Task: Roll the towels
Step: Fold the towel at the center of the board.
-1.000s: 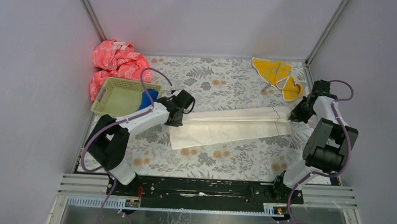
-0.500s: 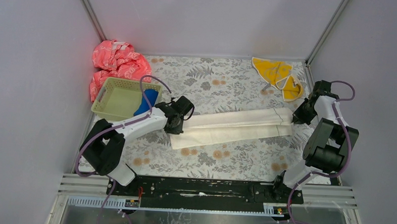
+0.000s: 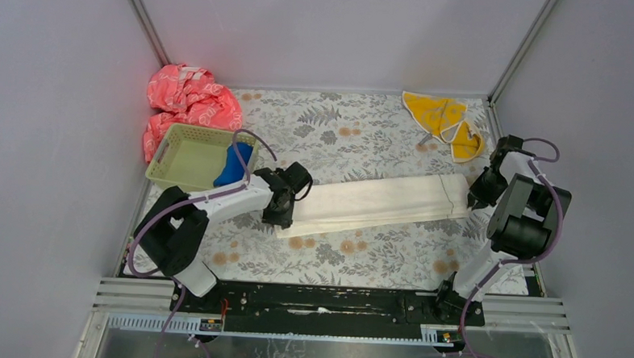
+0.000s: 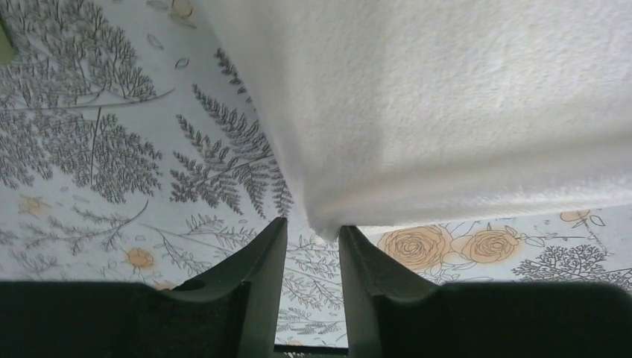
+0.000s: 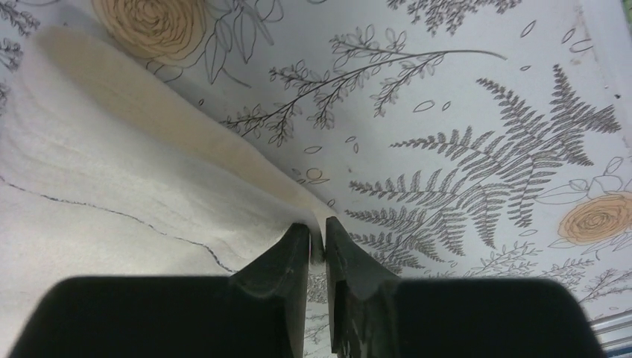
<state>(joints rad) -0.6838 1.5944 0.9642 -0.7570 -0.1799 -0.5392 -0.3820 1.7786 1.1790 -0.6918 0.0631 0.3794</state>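
The long cream-white towel (image 3: 377, 202) lies across the floral table, folded lengthwise into a narrow band. At its left end my left gripper (image 3: 282, 214) is low over the table. In the left wrist view this gripper (image 4: 311, 227) is open, and the towel's (image 4: 447, 97) corner rests just at the fingertips, ungripped. My right gripper (image 3: 473, 198) is at the towel's right end. In the right wrist view it (image 5: 318, 231) is shut on a thin corner of the towel (image 5: 112, 179). A royal blue towel (image 3: 235, 163) sits in the basket. A yellow-orange towel (image 3: 441, 120) lies crumpled at the back right.
A pale green basket (image 3: 187, 153) stands at the back left, with a pink-red patterned cloth (image 3: 184, 100) heaped behind it. Frame posts and grey walls close in the table on the left, right and back.
Both grippers came toward the near side, laying the towel's far edge over into a narrower band. The left jaws opened and let go of the corner.
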